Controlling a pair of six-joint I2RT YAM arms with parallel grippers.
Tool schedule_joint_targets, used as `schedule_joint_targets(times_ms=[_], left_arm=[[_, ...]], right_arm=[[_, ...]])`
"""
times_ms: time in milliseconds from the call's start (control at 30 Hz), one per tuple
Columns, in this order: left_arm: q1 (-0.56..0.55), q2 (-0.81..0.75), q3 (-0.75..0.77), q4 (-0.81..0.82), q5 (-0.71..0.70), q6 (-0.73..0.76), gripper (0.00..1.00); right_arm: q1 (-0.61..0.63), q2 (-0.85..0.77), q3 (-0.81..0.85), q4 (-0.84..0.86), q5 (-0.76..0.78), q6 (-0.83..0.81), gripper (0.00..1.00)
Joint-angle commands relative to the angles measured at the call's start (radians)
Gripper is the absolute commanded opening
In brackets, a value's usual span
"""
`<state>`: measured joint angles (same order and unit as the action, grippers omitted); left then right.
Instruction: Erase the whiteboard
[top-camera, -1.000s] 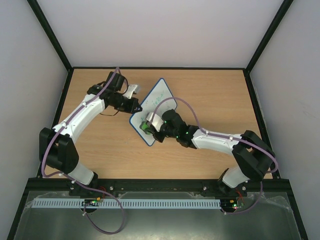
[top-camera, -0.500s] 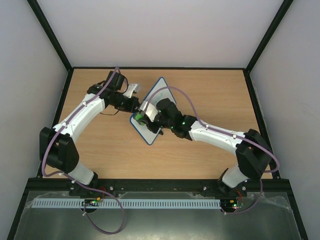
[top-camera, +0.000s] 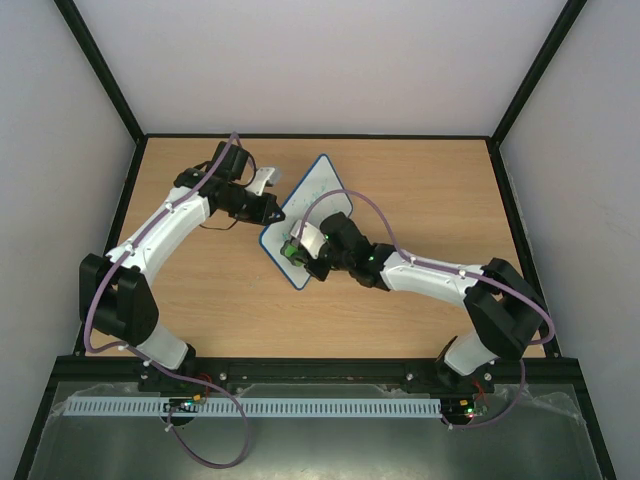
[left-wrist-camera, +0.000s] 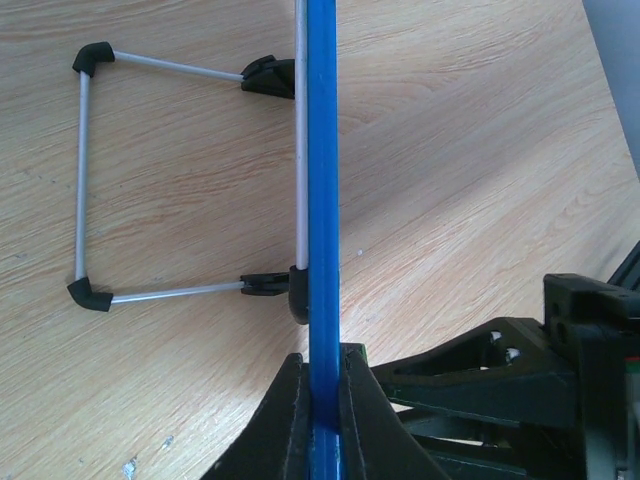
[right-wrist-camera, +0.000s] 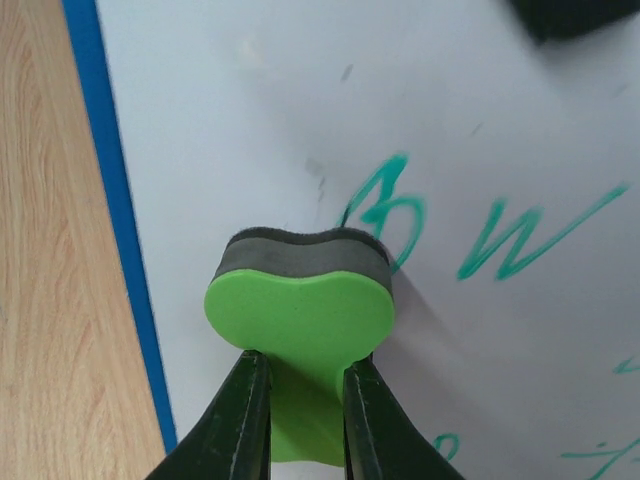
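The whiteboard (top-camera: 320, 190), white with a thin blue frame, stands tilted in the middle of the table. My left gripper (top-camera: 272, 216) is shut on its left edge; in the left wrist view the blue frame (left-wrist-camera: 322, 170) runs straight up from between the jaws of that gripper (left-wrist-camera: 322, 378). My right gripper (top-camera: 296, 250) is shut on a green eraser (right-wrist-camera: 298, 305) with a dark felt face. The felt is pressed on the whiteboard (right-wrist-camera: 230, 110) near its blue left edge. Green writing (right-wrist-camera: 500, 240) lies just right of the eraser.
The board's wire stand (left-wrist-camera: 82, 180) with black corner feet rests on the wooden table (top-camera: 430, 190) behind the board. Black rails (top-camera: 512, 210) and grey walls border the table. Part of the right arm (left-wrist-camera: 520, 370) shows beyond the board.
The right gripper, eraser in its jaws, slid up-left across the board toward the left gripper, then came back down-right to about where it began. The left gripper kept its hold.
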<state>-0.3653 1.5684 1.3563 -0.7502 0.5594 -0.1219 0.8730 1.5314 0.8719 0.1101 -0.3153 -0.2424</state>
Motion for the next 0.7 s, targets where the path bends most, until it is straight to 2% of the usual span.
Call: schedule_joint_targets(times_ms=[0, 167, 467, 667], left_arm=[[-0.031, 0.035, -0.006, -0.08, 0.069, -0.042, 0.03], [-0.031, 0.032, -0.005, -0.08, 0.071, -0.041, 0.03], [-0.031, 0.036, 0.007, -0.083, 0.072, -0.042, 0.03], [-0.031, 0.04, 0.007, -0.078, 0.074, -0.044, 0.03]], right_arm=[[-0.025, -0.019, 0.129, 0.004, 0.04, 0.041, 0.02], [-0.046, 0.019, 0.17, 0.011, 0.044, 0.067, 0.02], [-0.047, 0.059, -0.006, -0.019, -0.017, 0.051, 0.02], [-0.047, 0.008, 0.113, -0.077, -0.013, 0.051, 0.02]])
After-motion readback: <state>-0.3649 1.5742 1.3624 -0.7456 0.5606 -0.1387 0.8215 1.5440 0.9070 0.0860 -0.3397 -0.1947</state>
